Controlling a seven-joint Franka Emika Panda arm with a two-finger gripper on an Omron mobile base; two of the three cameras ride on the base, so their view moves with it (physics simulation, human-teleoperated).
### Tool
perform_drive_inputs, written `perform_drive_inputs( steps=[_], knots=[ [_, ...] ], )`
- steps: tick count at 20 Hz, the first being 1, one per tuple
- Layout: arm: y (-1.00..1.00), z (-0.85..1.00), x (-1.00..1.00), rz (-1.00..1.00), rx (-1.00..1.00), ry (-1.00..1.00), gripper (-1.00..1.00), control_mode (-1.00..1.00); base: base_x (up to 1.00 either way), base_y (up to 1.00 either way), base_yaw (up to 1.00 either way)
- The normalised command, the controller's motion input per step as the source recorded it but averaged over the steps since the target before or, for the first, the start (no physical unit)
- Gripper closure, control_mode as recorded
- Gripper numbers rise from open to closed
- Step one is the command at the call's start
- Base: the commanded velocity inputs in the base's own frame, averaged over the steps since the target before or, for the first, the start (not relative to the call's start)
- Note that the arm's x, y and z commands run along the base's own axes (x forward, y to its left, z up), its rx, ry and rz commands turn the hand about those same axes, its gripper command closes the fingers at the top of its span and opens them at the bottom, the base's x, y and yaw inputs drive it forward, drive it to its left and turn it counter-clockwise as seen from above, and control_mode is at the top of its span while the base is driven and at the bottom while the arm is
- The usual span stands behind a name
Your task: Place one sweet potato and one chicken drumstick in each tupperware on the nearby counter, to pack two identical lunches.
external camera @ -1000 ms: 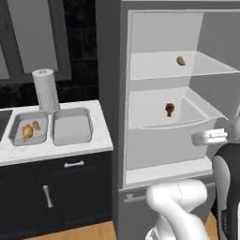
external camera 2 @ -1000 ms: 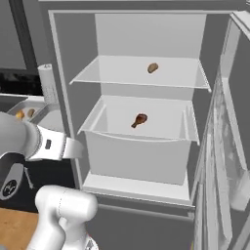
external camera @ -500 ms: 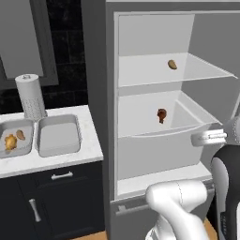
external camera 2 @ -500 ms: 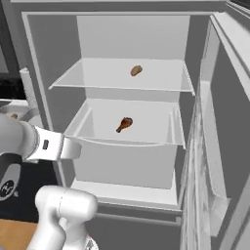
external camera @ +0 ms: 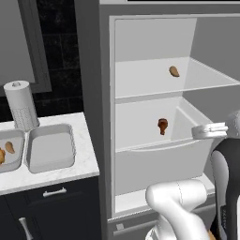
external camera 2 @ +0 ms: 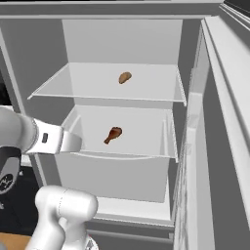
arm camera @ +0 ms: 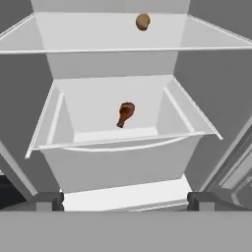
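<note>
The claw [arm camera: 126, 201] stands wide, nothing between its fingertips [arm camera: 48, 201], facing the open fridge [external camera 2: 195, 122]. At 12 o'clock from it in the hand view lies the chicken drumstick [arm camera: 125, 114], on the lower glass shelf — meat end up. Higher still, on the upper glass shelf [arm camera: 74, 42], sits the sweet potato [arm camera: 142, 21]. Out at 9 o'clock of the fridge, on the counter [external camera: 86, 161], two tupperware trays sit side by side: the nearer one [external camera: 50, 148] bare, the farther one [external camera: 11, 152] with food in it. A paper towel roll [external camera: 20, 105] stands behind them.

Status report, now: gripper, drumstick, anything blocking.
Gripper open, empty, facing the open fridge. Chicken drumstick lies on the fridge's lower glass shelf, sweet potato on the shelf above. Nothing in the way.
</note>
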Motion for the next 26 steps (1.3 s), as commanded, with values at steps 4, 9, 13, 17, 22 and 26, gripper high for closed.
perform_drive_inputs(
  steps=[4, 9, 13, 17, 22, 26],
  knots=[
    [0.00, 0.98, 0.15, -0.01, -0.01, -0.13, -1.00, -1.00, 0.00, 0.00, 0.00],
    [0.00, 0.53, 0.78, 0.00, 0.00, -0.13, -1.00, -1.00, 0.00, 0.00, 0.00],
    [-0.03, -0.03, 0.95, 0.00, 0.00, -0.04, -1.00, -1.00, 0.00, 0.00, 0.00],
    [-0.07, -0.19, 0.86, 0.00, 0.00, -0.02, -1.00, -1.00, 0.00, 0.00, 0.00],
    [-0.32, -0.07, 0.63, 0.00, 0.00, -0.04, -1.00, -1.00, 0.00, 0.00, 0.00],
    [-0.32, -0.15, 0.59, 0.00, 0.00, -0.05, -1.00, -1.00, 0.00, 0.00, 0.00]
  ],
)
